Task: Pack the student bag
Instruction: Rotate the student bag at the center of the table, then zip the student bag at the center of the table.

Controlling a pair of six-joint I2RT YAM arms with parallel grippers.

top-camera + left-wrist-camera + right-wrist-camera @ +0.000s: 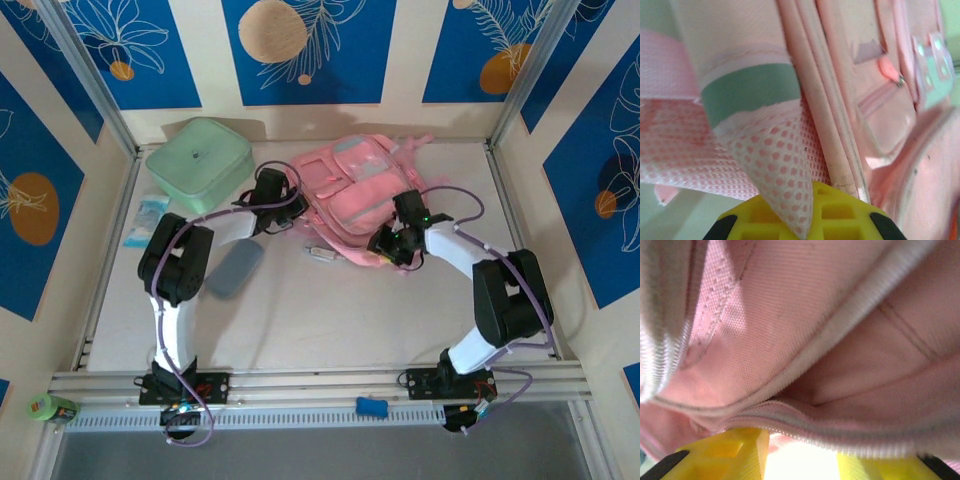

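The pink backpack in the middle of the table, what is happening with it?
Both arms are working on the student bag, which lies flat on the table. The left gripper pinches a mesh flap at the bag's left side; the right gripper is at a zip edge on its near right side, grip unclear. The mint green case lies outside the bag.

student bag (350, 190) rear-centre | left jaws at left edge | right jaws front-right

Mint case (198, 157), grey pouch (234, 268), blue packet (146, 222)
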